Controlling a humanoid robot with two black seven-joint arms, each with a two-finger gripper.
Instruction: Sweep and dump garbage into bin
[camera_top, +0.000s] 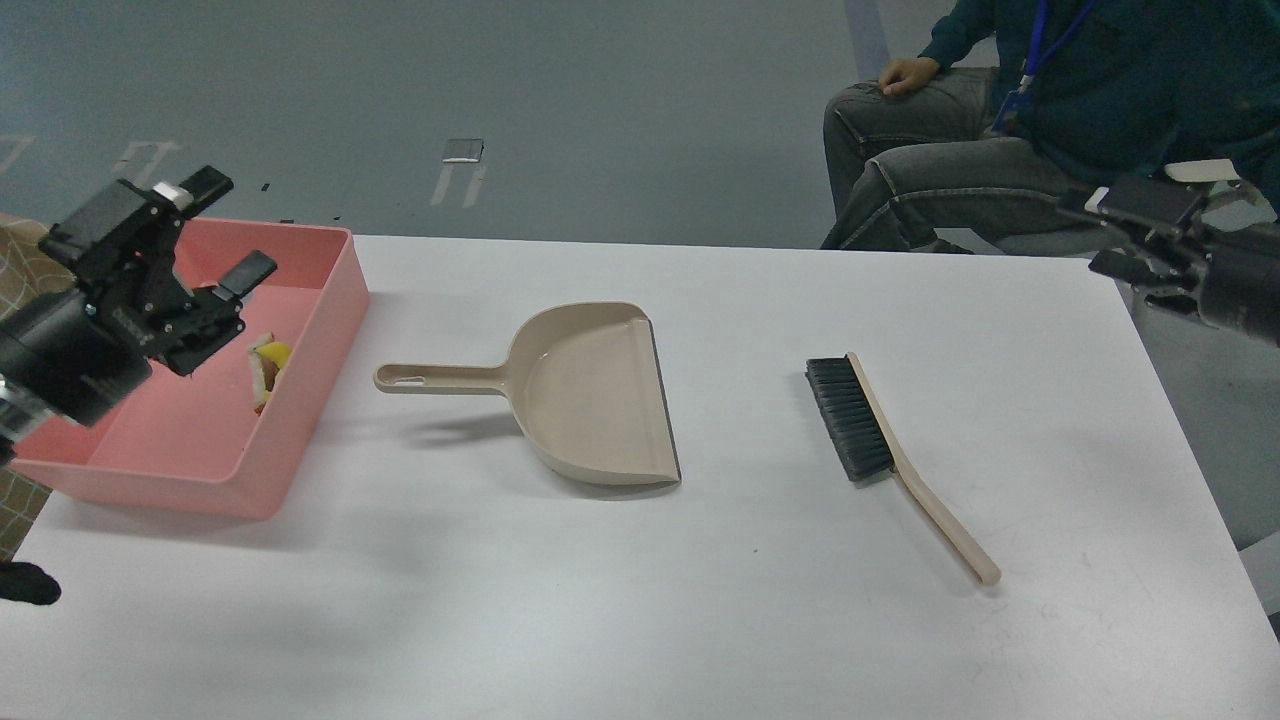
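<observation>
My left gripper (228, 228) hangs over the shallow pink plastic bin (330, 300), fingers spread wide, holding nothing. My right gripper (1120, 235) sits off the table's far right edge; its finger gap is wide. The garbage (268, 368), a yellow spongy chunk with a white bread slice, lies inside the bin. The beige plastic dustpan (590, 395) and the black-bristled brush (880, 440) lie empty on the white table (640, 600). Judgement: dumping is complete. Retract the left arm upward, clearing the bin wall.

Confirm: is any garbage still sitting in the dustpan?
No. The dustpan lies empty on the table, and the garbage is inside the pink bin.
</observation>
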